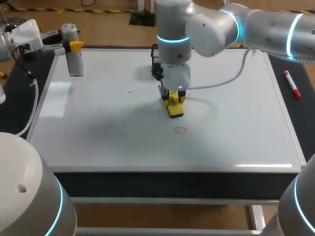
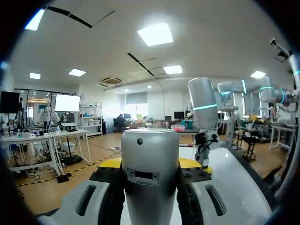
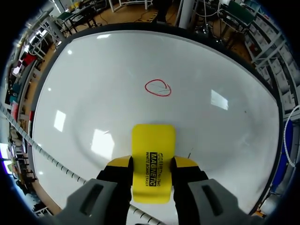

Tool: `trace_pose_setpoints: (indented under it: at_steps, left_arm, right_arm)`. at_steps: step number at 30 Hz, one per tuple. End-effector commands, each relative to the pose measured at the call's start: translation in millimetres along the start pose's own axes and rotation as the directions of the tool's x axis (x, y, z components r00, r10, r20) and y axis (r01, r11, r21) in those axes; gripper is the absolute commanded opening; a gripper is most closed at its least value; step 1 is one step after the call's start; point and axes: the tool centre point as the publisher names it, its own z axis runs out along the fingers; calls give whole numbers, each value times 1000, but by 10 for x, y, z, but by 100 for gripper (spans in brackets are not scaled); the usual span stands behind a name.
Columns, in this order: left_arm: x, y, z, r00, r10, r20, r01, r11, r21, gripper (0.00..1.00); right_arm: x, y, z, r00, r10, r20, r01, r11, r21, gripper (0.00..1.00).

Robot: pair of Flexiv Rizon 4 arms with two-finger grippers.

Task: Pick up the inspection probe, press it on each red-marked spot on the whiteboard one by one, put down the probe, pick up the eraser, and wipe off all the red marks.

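**Head view.** Board across most of the table, with wide bare surface to the left, to the right and on the near side of centre. Marker off the right edge. Right gripper at board centre, pointed down, clamped on eraser. Eraser low at the surface; contact not determinable. Red mark just on the near side of the eraser, apart from it. Left gripper at the far left corner, closed around probe. Probe upright, lower end over the corner edge.

**Left wrist view.** Board stretching ahead and to one side, bare. Left gripper with fingers pressed to both sides of the probe. Probe upright between them, filling the gap. Right arm ahead, over the board.

**Right wrist view.** Board bare all round, out to its dark frame. Right gripper with fingers tight on both long sides of the eraser. Eraser protruding ahead past the tips. Red mark, a small loop, straight ahead of the eraser, separated from it by bare board.
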Motion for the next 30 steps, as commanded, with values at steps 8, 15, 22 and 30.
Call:
trace_pose_setpoints:
  at_steps: [8, 15, 22, 30]
  left_arm:
    - [1, -10, 1, 1000, 1, 0, -1, 1000, 1, 0]
    - [1, -10, 1, 1000, 1, 0, -1, 1000, 1, 0]
    - [1, -10, 1, 1000, 1, 0, -1, 1000, 1, 0]
    - [1, -10, 1, 1000, 1, 0, -1, 1000, 1, 0]
  right_arm:
    - [83, -12, -420, 999, -26, 39, 28, 999, -35, 0]
    - [300, -112, -551, 998, -10, 63, 13, 999, -47, 0]
    - [980, -268, -643, 992, 78, 96, -77, 997, -12, 0]
    - [1918, -508, -799, 965, 226, 129, -231, 973, 26, 0]
